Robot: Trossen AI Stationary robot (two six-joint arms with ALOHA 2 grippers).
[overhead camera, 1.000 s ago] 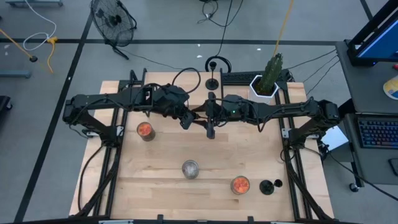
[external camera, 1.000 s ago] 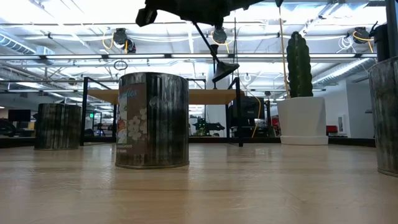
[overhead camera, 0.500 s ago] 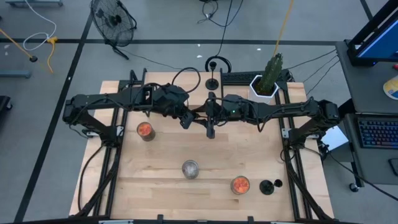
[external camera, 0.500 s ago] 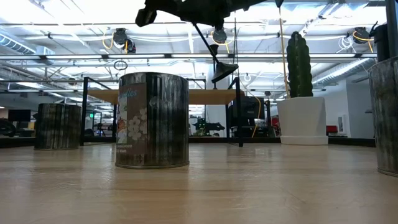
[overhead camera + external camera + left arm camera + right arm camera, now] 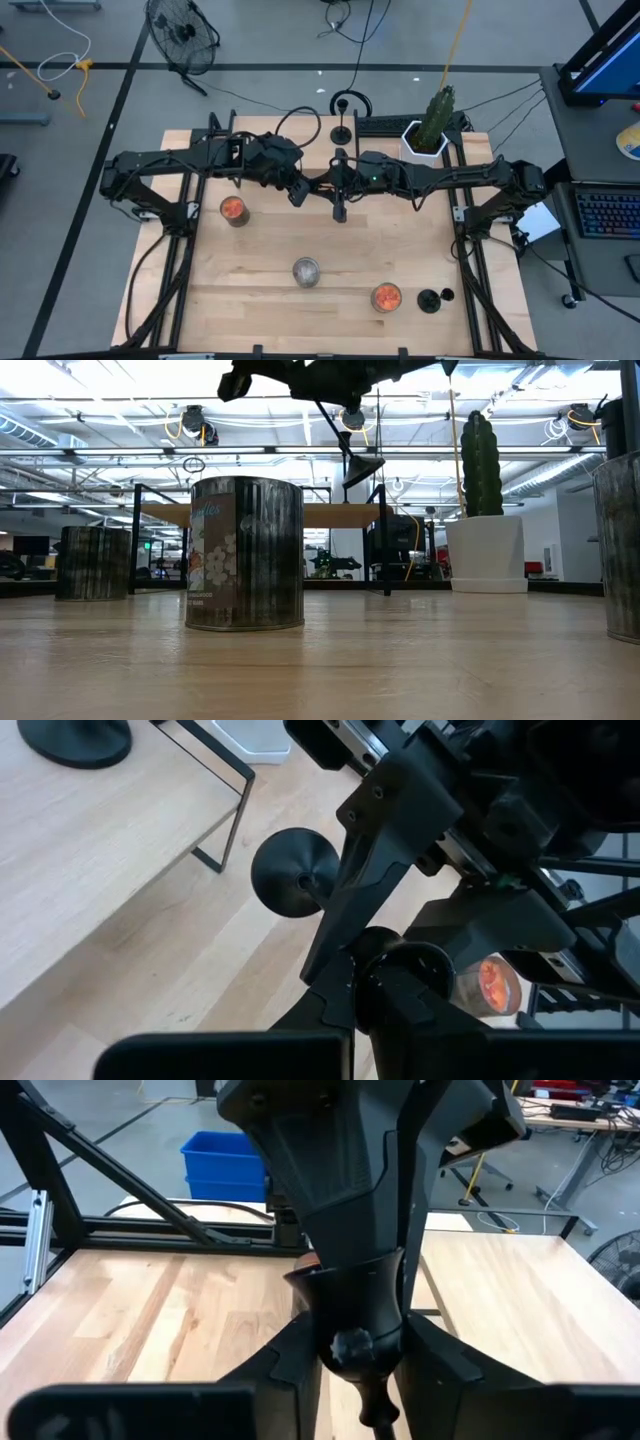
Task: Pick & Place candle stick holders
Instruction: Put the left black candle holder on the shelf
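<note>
Handover above the middle of the table: the left gripper [image 5: 312,187] is clamped tight on the upper end of a black candle stick holder [image 5: 362,468], which hangs tilted and clear of the wood, disc base lowest. The right gripper [image 5: 345,178] sits around the same upper end, just beside the left one; whether it has taken a firm grip cannot be told.

The holder looks light and rigid. Its thin stem is likely slick metal, so it could pivot under the weight of the base. The flare where stem meets cup seems the surest place to pinch.

A second holder [image 5: 342,135] stands at the far edge, near the potted cactus [image 5: 432,135]. A third holder [image 5: 430,300] rests at the near right, just beside an orange-filled jar [image 5: 386,297]. A silver can [image 5: 306,271] stands near centre, and another orange-filled jar [image 5: 233,209] sits to the left.
</note>
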